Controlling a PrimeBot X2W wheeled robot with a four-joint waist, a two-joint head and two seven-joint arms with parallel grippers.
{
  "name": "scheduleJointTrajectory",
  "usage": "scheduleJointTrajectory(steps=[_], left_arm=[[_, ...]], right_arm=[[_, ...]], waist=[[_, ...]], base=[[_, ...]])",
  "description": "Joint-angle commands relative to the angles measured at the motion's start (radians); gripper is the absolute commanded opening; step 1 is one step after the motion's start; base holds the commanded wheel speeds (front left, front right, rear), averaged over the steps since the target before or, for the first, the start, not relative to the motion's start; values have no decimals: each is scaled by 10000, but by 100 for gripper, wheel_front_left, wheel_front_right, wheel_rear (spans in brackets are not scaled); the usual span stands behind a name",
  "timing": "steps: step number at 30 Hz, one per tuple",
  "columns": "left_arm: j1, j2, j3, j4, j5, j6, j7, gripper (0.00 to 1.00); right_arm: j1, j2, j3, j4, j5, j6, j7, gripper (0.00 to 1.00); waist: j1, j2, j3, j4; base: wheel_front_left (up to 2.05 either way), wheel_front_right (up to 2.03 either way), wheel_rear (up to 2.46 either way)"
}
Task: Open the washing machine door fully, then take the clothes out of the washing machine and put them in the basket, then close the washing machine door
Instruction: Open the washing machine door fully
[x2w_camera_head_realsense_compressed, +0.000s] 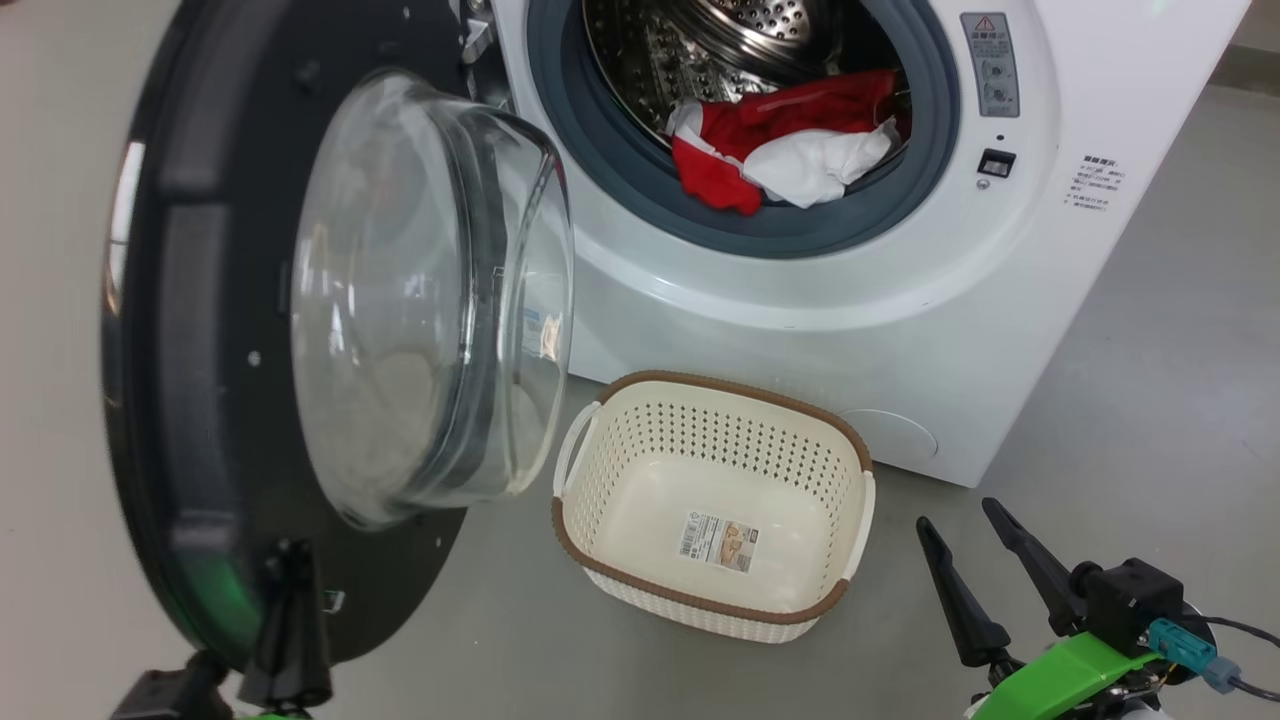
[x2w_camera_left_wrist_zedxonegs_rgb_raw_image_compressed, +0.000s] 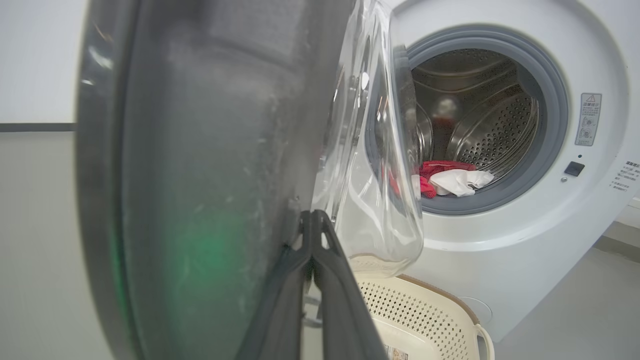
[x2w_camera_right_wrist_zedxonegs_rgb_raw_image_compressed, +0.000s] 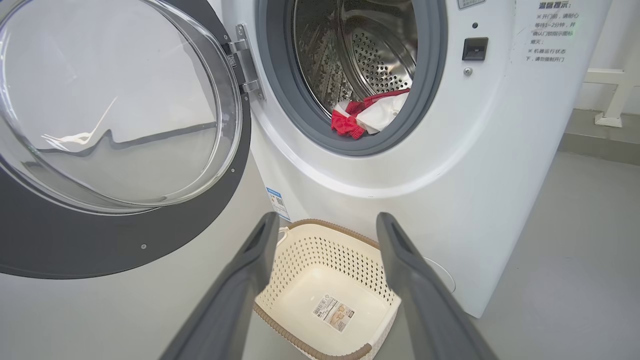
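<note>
The washing machine door (x2w_camera_head_realsense_compressed: 190, 300) stands swung out to the left, its glass bowl (x2w_camera_head_realsense_compressed: 420, 300) facing the basket. My left gripper (x2w_camera_head_realsense_compressed: 288, 552) is shut, with its tips against the lower black rim of the door (x2w_camera_left_wrist_zedxonegs_rgb_raw_image_compressed: 200, 175), as the left wrist view shows at the gripper (x2w_camera_left_wrist_zedxonegs_rgb_raw_image_compressed: 314, 215). Red and white clothes (x2w_camera_head_realsense_compressed: 780, 150) lie at the front of the drum of the washing machine (x2w_camera_head_realsense_compressed: 800, 320). On the floor below the opening stands the cream basket (x2w_camera_head_realsense_compressed: 720, 385), with just a sticker inside. My right gripper (x2w_camera_head_realsense_compressed: 955, 512) hangs open to the right of the basket, holding nothing.
Grey floor lies around the machine and to the right of my right gripper. The open door blocks the space to the left of the basket (x2w_camera_right_wrist_zedxonegs_rgb_raw_image_compressed: 325, 250). A white pipe fitting (x2w_camera_right_wrist_zedxonegs_rgb_raw_image_compressed: 612, 95) stands by the wall behind the machine.
</note>
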Motion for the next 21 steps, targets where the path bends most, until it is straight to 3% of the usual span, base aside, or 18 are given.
scheduleJointTrajectory(steps=[1, 21], left_arm=[[-485, 142, 746, -149, 157, -87, -65, 0], [-2165, 609, 3803, 1239, 790, -948, -65, 0]], right_arm=[[-431, -166, 217, -270, -131, 63, -93, 100], [-799, -416, 359, -305, -133, 63, -93, 100]], waist=[[0, 0, 81, 12], [0, 0, 820, -175]], base=[[0, 0, 0], [0, 0, 0]])
